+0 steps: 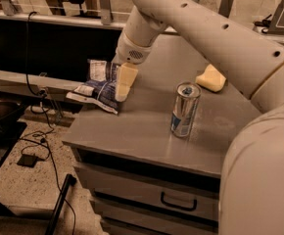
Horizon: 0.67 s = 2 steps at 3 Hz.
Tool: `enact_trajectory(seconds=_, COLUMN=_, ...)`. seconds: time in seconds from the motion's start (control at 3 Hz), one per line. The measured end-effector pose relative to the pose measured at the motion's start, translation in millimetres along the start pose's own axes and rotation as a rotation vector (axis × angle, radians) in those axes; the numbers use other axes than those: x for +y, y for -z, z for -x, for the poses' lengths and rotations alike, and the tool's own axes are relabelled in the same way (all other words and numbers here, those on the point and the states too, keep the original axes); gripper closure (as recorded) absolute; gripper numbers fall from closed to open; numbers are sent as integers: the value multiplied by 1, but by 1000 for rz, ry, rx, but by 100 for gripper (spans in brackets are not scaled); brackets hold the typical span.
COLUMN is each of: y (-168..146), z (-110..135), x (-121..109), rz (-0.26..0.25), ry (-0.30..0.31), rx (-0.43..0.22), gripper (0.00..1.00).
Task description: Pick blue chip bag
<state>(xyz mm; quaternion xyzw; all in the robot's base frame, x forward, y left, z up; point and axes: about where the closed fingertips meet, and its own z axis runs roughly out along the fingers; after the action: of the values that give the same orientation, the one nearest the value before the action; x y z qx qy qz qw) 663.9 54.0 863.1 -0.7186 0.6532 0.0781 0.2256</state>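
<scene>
- Blue chip bag (99,84): lies flat at the left edge of the cabinet top (132,129) and partly overhangs it, which leaves it free to be approached from above.
- Gripper (124,82): points downward at the bag's right side, overlapping it in this view. This placement likely prepares a grasp. Whether the gripper is open or closed cannot be told.
- Can (184,109): stands upright, well apart from the bag.
- Sponge (210,78): rests farther back, and neither it nor the can blocks the approach.
</scene>
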Motion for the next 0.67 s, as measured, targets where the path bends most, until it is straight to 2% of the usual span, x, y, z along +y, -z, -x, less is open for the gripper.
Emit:
enact_trajectory(seconds=0.33, y=-1, z=0, x=0, rz=2, ry=0, rx=0, gripper=0)
enact_trajectory(seconds=0.67, y=-3, z=0, x=1, rz=5, ry=1, rx=0, gripper=13)
